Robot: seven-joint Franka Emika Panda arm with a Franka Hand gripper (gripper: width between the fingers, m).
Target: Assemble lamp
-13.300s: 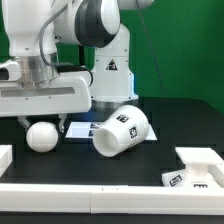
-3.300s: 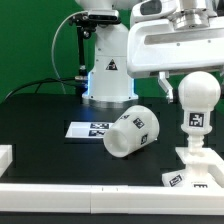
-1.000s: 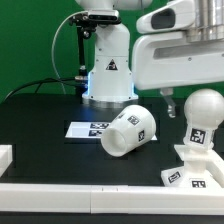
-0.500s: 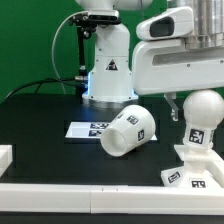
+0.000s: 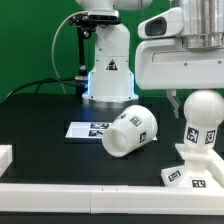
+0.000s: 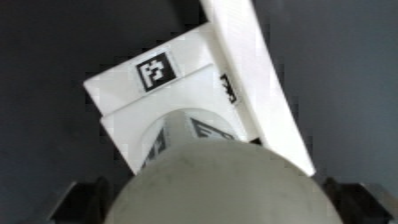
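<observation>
The white bulb point(image 5: 205, 112) stands slightly tilted on the flared base point(image 5: 195, 158) at the exterior view's right. My gripper point(image 5: 192, 106) comes down from above and is shut on the bulb's round head; one finger point(image 5: 176, 104) shows left of it. In the wrist view the bulb head point(image 6: 217, 180) fills the space between my dark fingers point(image 6: 80, 200), with the tagged base point(image 6: 169, 85) beneath it. The tapered shade point(image 5: 130, 132) lies on its side on the black table, left of the base.
The marker board point(image 5: 88, 128) lies flat behind the shade. The large white robot pedestal point(image 5: 108, 65) stands at the back. A white rail point(image 5: 60, 190) runs along the table's front edge, with a tagged white block point(image 5: 185, 177) at the front right.
My hand has moved up and right, and has carried the bulb onto the base. The shade has rolled a little to the right.
</observation>
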